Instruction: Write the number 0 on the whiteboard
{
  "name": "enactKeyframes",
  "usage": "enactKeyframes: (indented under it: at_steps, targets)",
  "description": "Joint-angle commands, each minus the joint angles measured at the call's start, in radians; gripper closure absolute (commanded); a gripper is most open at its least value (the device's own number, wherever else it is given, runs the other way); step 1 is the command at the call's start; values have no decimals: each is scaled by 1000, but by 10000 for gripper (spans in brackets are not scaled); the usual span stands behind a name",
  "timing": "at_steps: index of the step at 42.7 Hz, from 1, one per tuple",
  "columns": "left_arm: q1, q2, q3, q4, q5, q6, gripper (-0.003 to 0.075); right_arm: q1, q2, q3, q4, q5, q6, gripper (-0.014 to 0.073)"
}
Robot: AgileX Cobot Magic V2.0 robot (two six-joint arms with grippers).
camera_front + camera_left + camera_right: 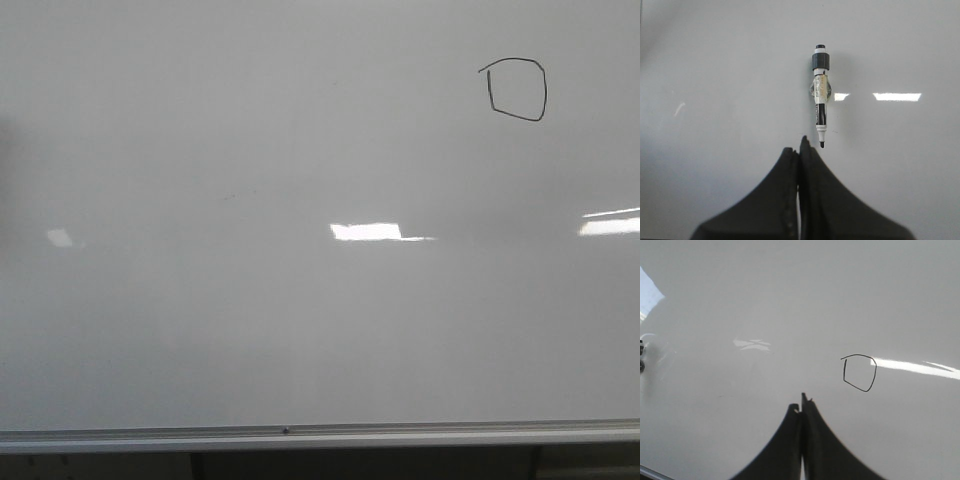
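Observation:
The whiteboard point(250, 300) fills the front view, pale grey and glossy. The number 0 point(518, 90) is a thin black boxy loop at its upper right, also seen as the number 0 point(859, 372) in the right wrist view. My right gripper point(801, 402) is shut with nothing in it, a short way off the loop. A white marker point(820, 107) with a grey cap end lies on the whiteboard point(715, 75), its black tip just beyond my left gripper point(800, 145), which is shut and empty. Neither gripper shows in the front view.
A silver rail point(320, 435) runs along the board's bottom edge. Bright rectangular light reflections point(366, 232) sit mid-board. A small dark and white object point(642, 355) shows at the edge of the right wrist view.

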Motion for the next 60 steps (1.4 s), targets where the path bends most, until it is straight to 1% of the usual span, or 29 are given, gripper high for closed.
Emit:
enactKeyframes:
  at_steps: [1,31,34,39,43,48,50,52,56,60]
  targets:
    - [0,-21,24,-10,-93,-12,740,-7,11,-27,13,-73,-5,662]
    - [0,-21,24,-10,-93,-12,740,-7,11,-27,8,-76,-7,662]
    - [0,-21,24,-10,-93,-12,740,-7,9,-17,-6,-108,-20,662]
    - [0,-21,24,-10,-93,-12,740,-11,-14,37,-70,-193,-10,662]
    - [0,-21,24,-10,-93,-12,740,-25,-53,115,-171,-247,77,662]
    - [0,-21,24,-10,-93,-12,740,-60,-110,224,-365,-282,281,662]
    - [0,-21,24,-10,-93,-12,740,-77,-130,261,-426,-282,342,662]
    - [0,-21,24,-10,-93,-12,740,-98,-152,303,-486,-279,432,662]
    - [0,-21,24,-10,-93,-12,740,-135,-185,368,-550,-276,535,662]
    - [0,-21,24,-10,-93,-12,740,-166,-219,427,-572,-276,561,662]
